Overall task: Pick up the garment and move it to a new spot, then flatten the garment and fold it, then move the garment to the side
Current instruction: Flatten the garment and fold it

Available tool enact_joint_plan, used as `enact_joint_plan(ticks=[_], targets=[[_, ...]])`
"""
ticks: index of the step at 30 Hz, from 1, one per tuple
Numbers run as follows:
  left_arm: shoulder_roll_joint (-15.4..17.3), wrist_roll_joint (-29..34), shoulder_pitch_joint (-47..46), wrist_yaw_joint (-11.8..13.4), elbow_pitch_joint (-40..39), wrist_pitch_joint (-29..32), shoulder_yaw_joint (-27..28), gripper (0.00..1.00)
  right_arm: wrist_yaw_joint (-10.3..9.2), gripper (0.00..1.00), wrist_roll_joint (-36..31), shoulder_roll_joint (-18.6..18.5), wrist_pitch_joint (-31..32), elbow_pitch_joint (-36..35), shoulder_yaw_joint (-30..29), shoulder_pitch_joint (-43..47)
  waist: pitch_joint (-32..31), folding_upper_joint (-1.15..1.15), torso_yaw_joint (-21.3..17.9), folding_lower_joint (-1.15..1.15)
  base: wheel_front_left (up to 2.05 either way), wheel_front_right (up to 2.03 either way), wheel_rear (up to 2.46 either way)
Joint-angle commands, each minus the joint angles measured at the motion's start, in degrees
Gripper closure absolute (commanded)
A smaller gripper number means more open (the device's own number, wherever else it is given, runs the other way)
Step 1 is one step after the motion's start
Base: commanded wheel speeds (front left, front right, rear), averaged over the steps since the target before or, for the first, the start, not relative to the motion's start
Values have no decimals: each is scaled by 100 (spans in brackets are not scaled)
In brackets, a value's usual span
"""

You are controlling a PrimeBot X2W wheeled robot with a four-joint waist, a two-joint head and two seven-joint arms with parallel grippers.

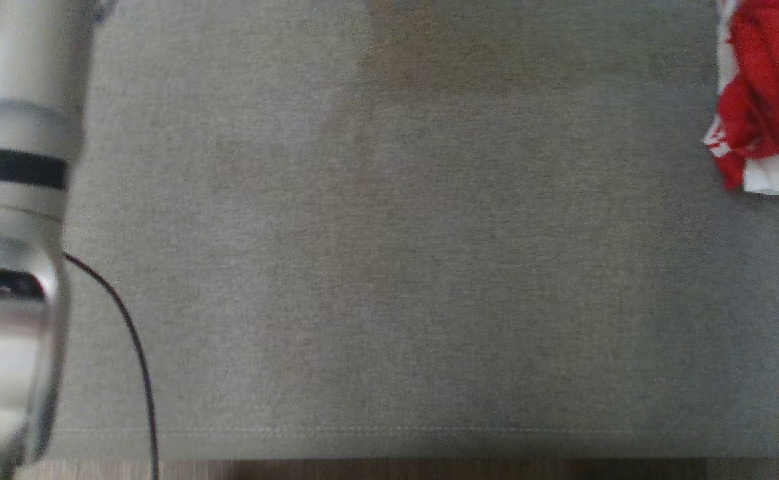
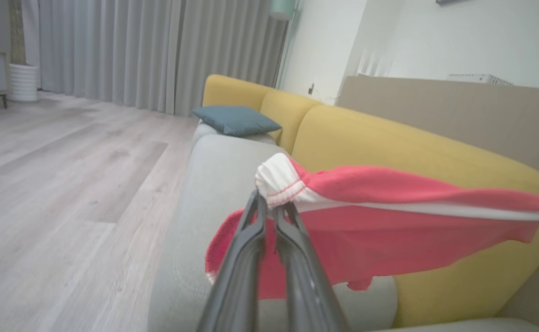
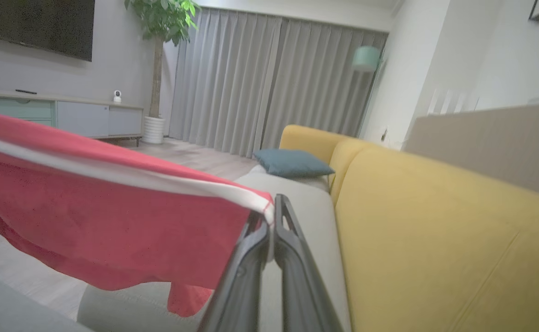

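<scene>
My left gripper (image 2: 271,206): clamped on the garment (image 2: 389,226), at its white hem.
My right gripper (image 3: 269,213): clamped on its white band.
Garment: spread above sofa seat (image 2: 214,175).

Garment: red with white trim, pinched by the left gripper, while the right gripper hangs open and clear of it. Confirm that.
One part is wrong. The right gripper is not open and clear: the right wrist view shows it shut on the white trim of the garment. The rest stands: the garment is red with white trim, and the left gripper pinches it.
</scene>
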Motion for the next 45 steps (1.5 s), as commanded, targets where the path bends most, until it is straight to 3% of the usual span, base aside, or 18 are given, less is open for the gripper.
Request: enact_joint_plan(ticks=[1, 11, 16, 20, 29, 39, 45], targets=[[210, -45, 47, -117, 150, -166, 173, 100, -6, 100, 32, 92, -92, 134, -149, 177, 96, 0, 118, -2, 0, 0, 0], [-122, 362, 1321, -596, 845, -393, -480, 100, -6, 100, 233, 201, -164, 760, 496, 1510, -275, 0, 252, -2, 0, 0, 0], [-91, 637, 2182, -702, 821, -406, -976, 100, -6, 100, 807, 72, -163, 828, 1097, 2283, -739, 0, 257, -2, 0, 0, 0], [-12, 720, 2842, -722, 713, -408, -1404, 100, -6, 100, 1416, -38, 190, 769, 1711, 2893, -1144, 0, 235, -2, 0, 0, 0], [362, 552, 3779, -726, 226, -400, -2243, 100, -6, 100, 2749, -854, 902, -103, 2840, 4044, -1818, 0, 151, -2, 0, 0, 0], [652, 355, 4842, -720, -532, -224, -2663, 100, -6, 100, 3817, -1749, 1549, -1211, 3496, 5130, -2625, 0, -25, -2, 0, 0, 0], [992, 222, 5573, -469, -1656, 175, -2774, 100, -6, 100, 4343, -2368, 2062, -2000, 3616, 5778, -2941, 0, -95, -2, 0, 0, 0]])
